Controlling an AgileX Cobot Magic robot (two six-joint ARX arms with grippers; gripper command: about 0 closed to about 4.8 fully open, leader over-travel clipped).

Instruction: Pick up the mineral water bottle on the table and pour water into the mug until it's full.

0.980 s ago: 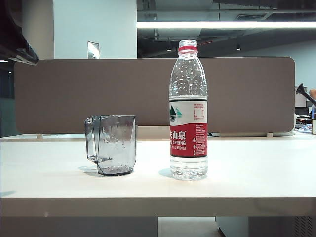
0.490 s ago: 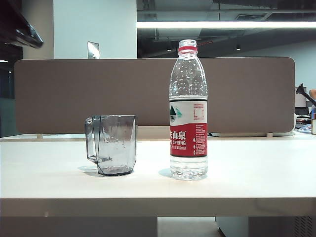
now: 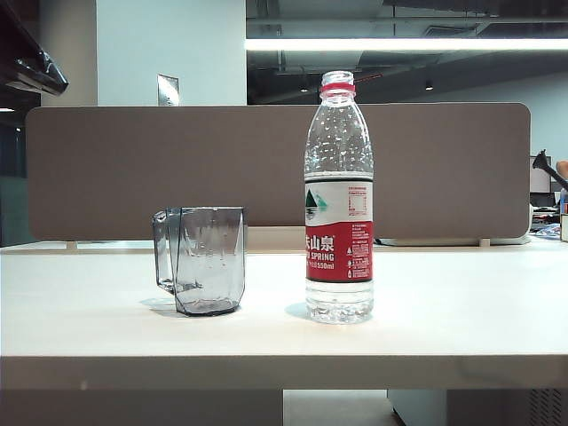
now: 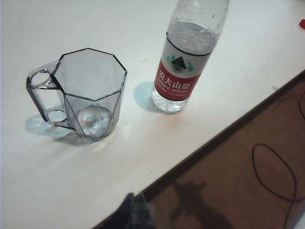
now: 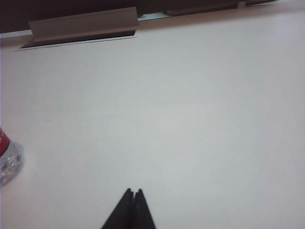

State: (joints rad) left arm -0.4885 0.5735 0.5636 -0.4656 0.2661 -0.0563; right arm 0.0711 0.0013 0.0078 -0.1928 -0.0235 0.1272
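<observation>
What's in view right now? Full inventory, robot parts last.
bottle: 1, clear with red-and-white label and red neck ring, upright on the table, right of the mug, cap off.
mug: 1, smoky grey, transparent, upright, handle to the exterior view's left, apart from the bottle.
table: 1, cream, bears both.
divider: 1, brown, behind the table.
left tool: 1, dark, tips together, above the table's edge, holding nothing.
right tool: 1, black, shut, over bare table, empty.

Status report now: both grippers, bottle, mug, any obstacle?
Left gripper and right gripper shut, empty. Bottle upright, uncapped, beside the mug. Table between them unobstructed.
</observation>
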